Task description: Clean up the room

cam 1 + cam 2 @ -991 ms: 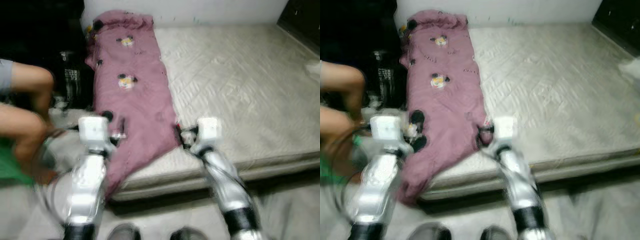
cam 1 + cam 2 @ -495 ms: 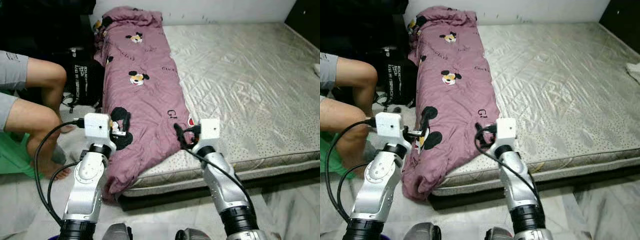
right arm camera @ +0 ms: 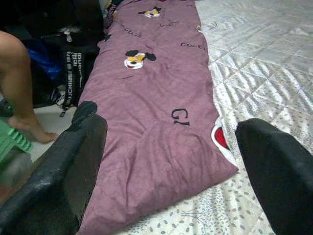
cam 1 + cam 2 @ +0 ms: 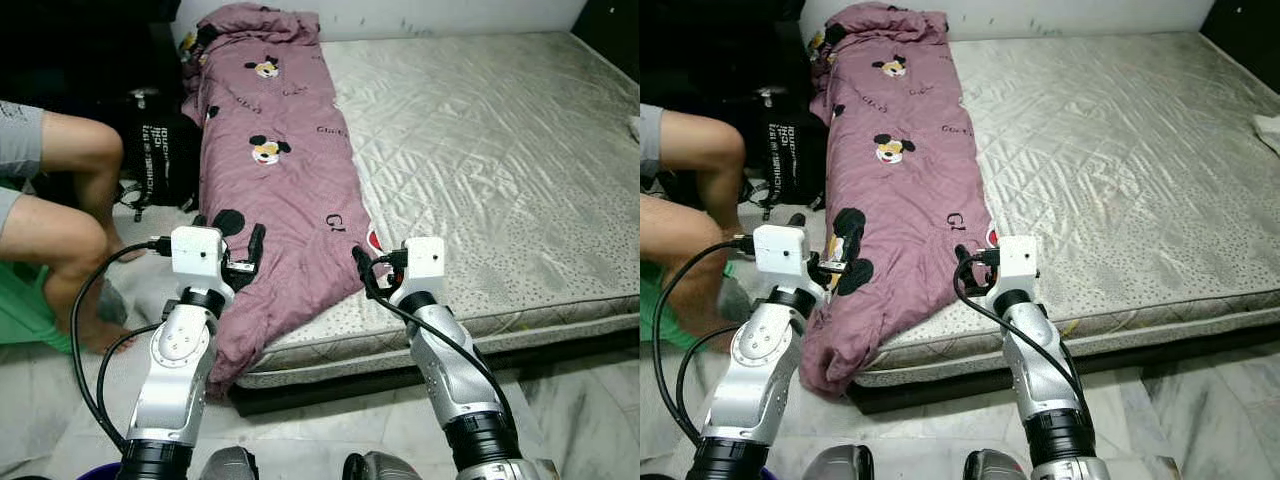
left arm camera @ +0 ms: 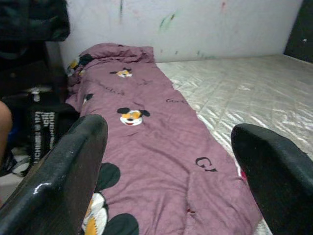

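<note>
I have steadied, the view now sharp. Both my left pincer and right pincer gape released over the purple blanket on the bed's edge, ready to grasp.

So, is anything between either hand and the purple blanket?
Nothing visible. The left hand and right hand, both open, hang just short of the purple blanket at the near end of the mattress.

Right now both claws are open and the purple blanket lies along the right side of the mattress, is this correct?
Not quite. The purple blanket lies along the left side of the mattress, as the left eye view shows. Both the left claw and right claw are open.
</note>
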Motion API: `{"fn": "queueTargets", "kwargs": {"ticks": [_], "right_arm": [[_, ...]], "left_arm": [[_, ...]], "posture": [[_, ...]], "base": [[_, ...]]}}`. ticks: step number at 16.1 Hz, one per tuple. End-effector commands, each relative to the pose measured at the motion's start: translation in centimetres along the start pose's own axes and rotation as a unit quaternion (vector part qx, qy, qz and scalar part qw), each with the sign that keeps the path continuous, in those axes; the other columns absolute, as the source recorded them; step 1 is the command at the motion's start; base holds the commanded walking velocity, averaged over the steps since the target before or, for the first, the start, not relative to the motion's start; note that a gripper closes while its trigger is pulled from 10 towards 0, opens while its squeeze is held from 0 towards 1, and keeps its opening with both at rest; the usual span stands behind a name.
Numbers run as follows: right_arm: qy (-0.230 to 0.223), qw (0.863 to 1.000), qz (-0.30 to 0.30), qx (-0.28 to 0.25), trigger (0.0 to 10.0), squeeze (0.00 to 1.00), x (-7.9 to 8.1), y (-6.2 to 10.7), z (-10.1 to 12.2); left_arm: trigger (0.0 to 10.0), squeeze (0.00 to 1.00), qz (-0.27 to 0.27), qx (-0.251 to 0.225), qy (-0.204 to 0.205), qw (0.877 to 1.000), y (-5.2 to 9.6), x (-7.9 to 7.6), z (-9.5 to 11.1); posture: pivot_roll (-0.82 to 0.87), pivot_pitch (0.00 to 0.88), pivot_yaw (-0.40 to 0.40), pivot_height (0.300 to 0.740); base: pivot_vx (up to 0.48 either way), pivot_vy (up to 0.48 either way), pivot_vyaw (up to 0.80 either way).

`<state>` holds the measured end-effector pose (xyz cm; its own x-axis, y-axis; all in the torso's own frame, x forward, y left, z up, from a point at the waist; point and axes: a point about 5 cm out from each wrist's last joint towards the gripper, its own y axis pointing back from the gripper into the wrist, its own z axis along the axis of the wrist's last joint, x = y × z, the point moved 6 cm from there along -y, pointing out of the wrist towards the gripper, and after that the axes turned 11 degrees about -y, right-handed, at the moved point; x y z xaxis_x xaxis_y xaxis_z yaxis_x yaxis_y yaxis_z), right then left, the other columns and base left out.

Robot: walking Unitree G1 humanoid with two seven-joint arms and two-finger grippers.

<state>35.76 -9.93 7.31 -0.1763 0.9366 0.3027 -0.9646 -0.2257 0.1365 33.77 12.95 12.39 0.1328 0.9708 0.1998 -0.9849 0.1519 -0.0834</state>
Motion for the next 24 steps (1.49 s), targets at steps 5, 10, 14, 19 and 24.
{"fn": "queueTargets", "kwargs": {"ticks": [5, 10, 14, 19, 24], "right_arm": [[-0.005, 1.000, -0.001, -0.002, 10.0, 0.00, 0.1, -0.1, 0.1], [-0.005, 1.000, -0.002, -0.002, 10.0, 0.00, 0.1, -0.1, 0.2], [-0.005, 1.000, -0.002, -0.002, 10.0, 0.00, 0.1, -0.2, 0.2], [-0.005, 1.000, -0.001, -0.002, 10.0, 0.00, 0.1, -0.3, 0.2], [-0.007, 1.000, 0.000, -0.004, 10.0, 0.00, 0.2, -0.3, 0.2]], "left_arm": [[10.0, 0.00, -0.003, -0.004, 0.002, 1.000, 0.2, 0.1, 0.0], [10.0, 0.00, -0.007, -0.003, 0.001, 1.000, 0.1, -0.1, -0.1], [10.0, 0.00, -0.007, -0.002, 0.001, 1.000, 0.1, -0.1, -0.2], [10.0, 0.00, -0.017, -0.001, 0.008, 1.000, 0.0, -0.6, -0.2], [10.0, 0.00, -0.020, -0.002, 0.015, 1.000, 0.0, -1.0, -0.1]], "posture": [[0.07, 0.073, -0.021, 0.740], [0.07, 0.072, -0.018, 0.740], [0.07, 0.069, -0.019, 0.740], [0.07, 0.064, -0.019, 0.740], [0.08, 0.060, -0.018, 0.740]], "base": [[0.107, 0.000, 0.00], [0.289, 0.000, 0.00], [0.289, 0.000, 0.00], [0.288, 0.000, 0.00], [0.107, 0.000, 0.00]]}}
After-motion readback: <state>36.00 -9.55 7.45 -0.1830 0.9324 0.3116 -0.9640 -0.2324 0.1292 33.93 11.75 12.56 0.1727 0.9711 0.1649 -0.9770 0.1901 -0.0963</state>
